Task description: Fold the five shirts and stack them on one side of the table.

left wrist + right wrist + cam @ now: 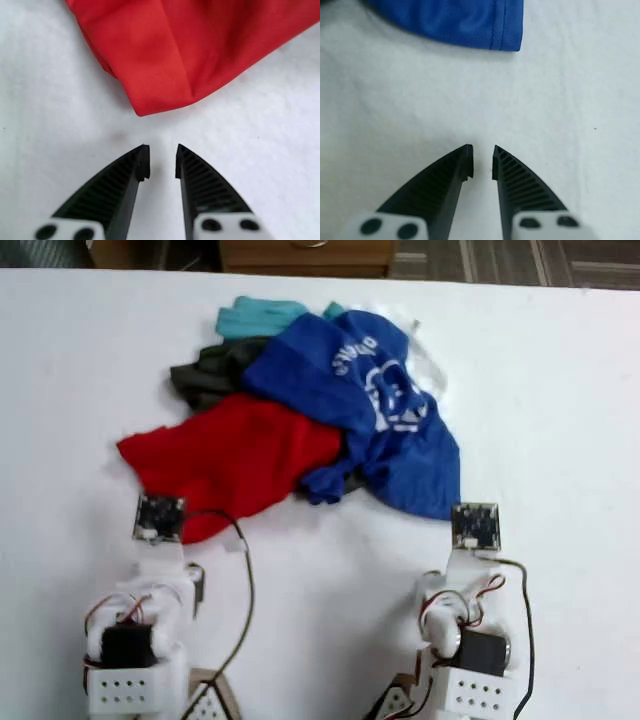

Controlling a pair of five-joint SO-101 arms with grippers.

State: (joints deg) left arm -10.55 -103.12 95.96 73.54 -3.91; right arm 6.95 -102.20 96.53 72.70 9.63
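- The left hand hangs just above the table, its two black ribbed fingers parted by a narrow gap. It holds nothing and touches nothing.
- At 12 o'clock from its tips, a little way off, lies the rounded lower edge of the red shirt.
- The right hand is held the same way: fingers slightly apart, empty, over bare table.
- A hemmed corner of the blue shirt lies at 12 o'clock from it, well clear of the tips.
- In the high view the shirts lie unfolded and bunched together at mid-table, at 12 o'clock from both arms.
- The red shirt spreads over the 8 o'clock side of the heap, nearest the left arm.
- The blue shirt, with its white print facing up, covers the middle and the 4 o'clock side, nearest the right arm, and overlaps the red one.
- A dark green shirt pokes out at 10 o'clock, partly under the red and blue.
- A teal shirt shows at 12 o'clock, behind the blue.
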